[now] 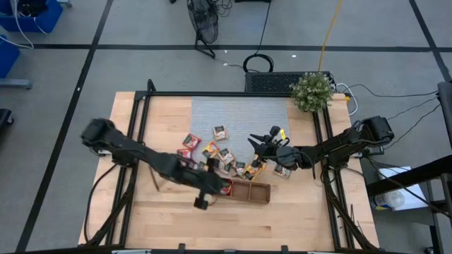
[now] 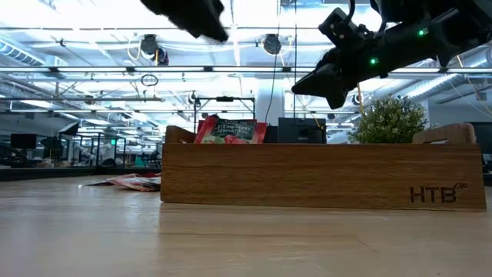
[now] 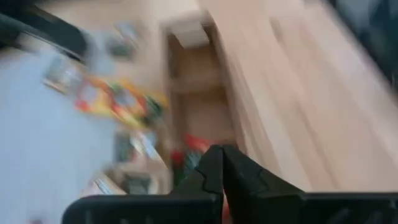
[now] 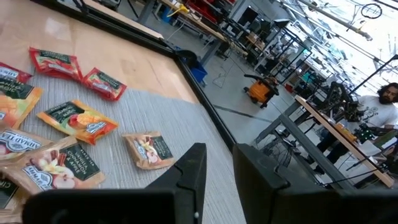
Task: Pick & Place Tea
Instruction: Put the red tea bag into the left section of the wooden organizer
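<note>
Left gripper point(image 3: 219, 163), fingers pressed together, hangs lower centre over the long brown wooden tray point(image 1: 256, 193); the red tea packet point(image 2: 229, 130) leaning on the tray wall could tip out. Right gripper point(image 1: 260, 143) spread.

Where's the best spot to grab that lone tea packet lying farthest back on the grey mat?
Probably the lone tea packet by its edges, coming straight down from above. It lies flat on the grey mat with bare mat all around it, so the right tool, nearby and open, could likely pinch opposite edges.

The wooden tray point(image 2: 323, 175) bears "HTB" on its side in the low view.
</note>
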Robot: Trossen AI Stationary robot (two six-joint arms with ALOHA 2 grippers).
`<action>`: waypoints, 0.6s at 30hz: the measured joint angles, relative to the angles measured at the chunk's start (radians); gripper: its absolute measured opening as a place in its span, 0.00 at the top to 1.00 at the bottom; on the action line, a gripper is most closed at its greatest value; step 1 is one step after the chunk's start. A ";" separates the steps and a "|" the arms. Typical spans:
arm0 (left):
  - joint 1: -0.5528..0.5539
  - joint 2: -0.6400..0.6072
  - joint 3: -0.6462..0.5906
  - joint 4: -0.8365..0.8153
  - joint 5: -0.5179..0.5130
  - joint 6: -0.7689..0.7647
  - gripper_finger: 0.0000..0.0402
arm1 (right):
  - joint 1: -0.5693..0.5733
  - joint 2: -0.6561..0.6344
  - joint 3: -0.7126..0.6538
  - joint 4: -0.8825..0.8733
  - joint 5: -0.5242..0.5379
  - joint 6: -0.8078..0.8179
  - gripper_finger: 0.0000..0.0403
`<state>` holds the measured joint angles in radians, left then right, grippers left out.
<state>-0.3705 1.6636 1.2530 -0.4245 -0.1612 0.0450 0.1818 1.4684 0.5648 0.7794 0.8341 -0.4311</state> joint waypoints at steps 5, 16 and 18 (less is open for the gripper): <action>0.009 0.196 0.175 -0.159 0.014 0.045 0.99 | 0.002 0.000 0.000 -0.021 0.001 0.007 0.83; 0.046 0.307 0.211 -0.166 0.152 0.031 1.00 | 0.016 0.000 0.000 -0.055 0.002 0.008 0.83; 0.050 0.307 0.211 -0.174 0.169 0.030 1.00 | 0.018 0.000 0.000 -0.055 0.001 0.008 0.83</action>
<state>-0.3201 1.9709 1.4643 -0.5985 0.0076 0.0750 0.1999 1.4684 0.5652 0.7243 0.8355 -0.4232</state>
